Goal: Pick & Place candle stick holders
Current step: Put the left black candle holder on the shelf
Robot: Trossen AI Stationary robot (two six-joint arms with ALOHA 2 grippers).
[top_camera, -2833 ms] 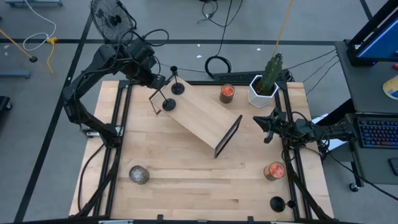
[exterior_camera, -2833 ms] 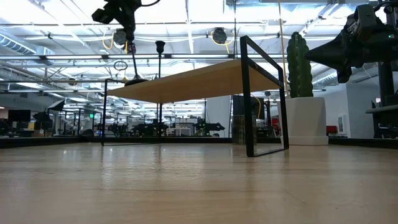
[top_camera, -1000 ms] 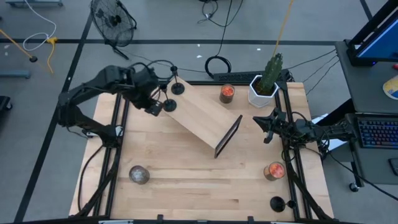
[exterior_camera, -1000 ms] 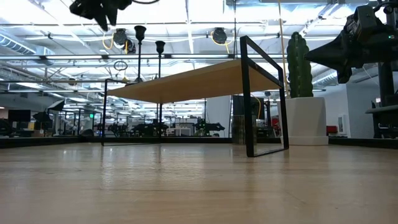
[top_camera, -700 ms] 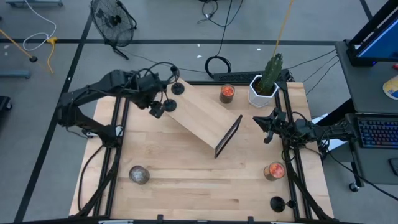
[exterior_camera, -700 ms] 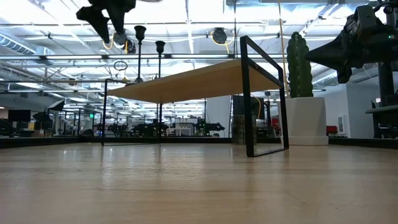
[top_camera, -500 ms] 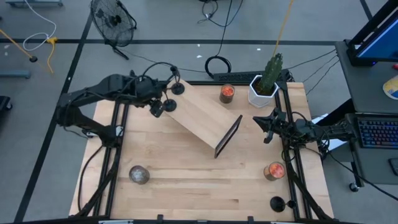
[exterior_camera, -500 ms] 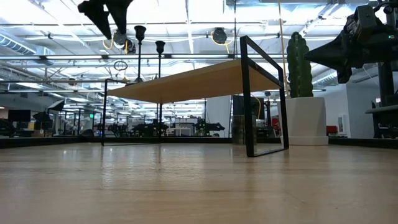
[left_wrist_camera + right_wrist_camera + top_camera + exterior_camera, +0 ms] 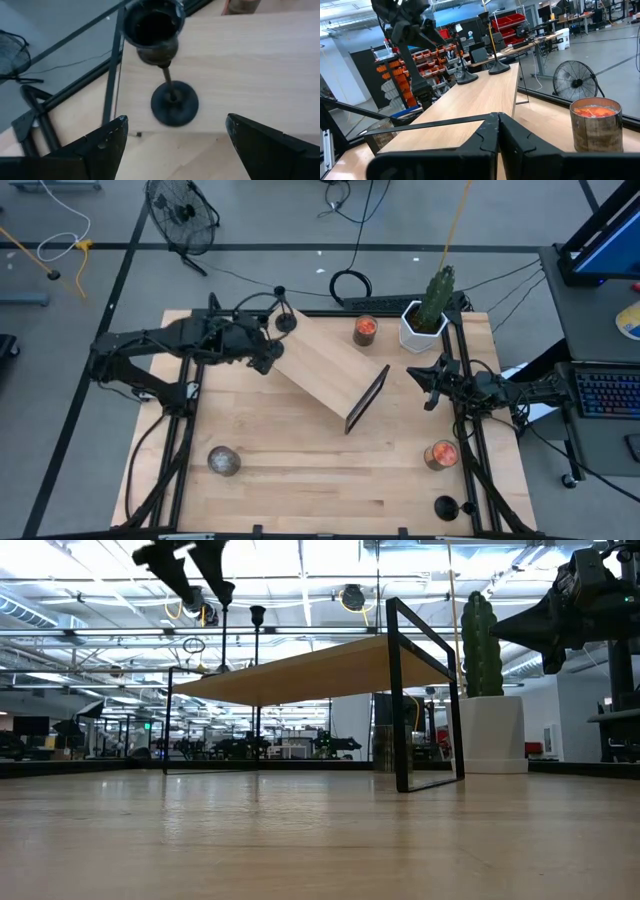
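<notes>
Left pincer (image 9: 172, 137), fingers apart, hangs over a candle stick holder (image 9: 170, 80) standing free on the wooden shelf (image 9: 325, 370); right pincer (image 9: 418, 376), fingers together, waits beside the surface's (image 9: 300, 470) right edge.

Left arm stretched across, right arm parked.

Your left arm reaches from the left side of the bench toward the far middle, its links nearly flat and drawn out in a long line. Its end effector (image 9: 264, 356) is raised well off the bench surface, and in the left wrist view your two dark fingers (image 9: 100, 145) stand wide apart with nothing between them. Your right arm waits at the right edge of the bench, folded close, its end effector (image 9: 428, 385) pointing inward with the fingers (image 9: 490, 132) pressed together and empty.
</notes>
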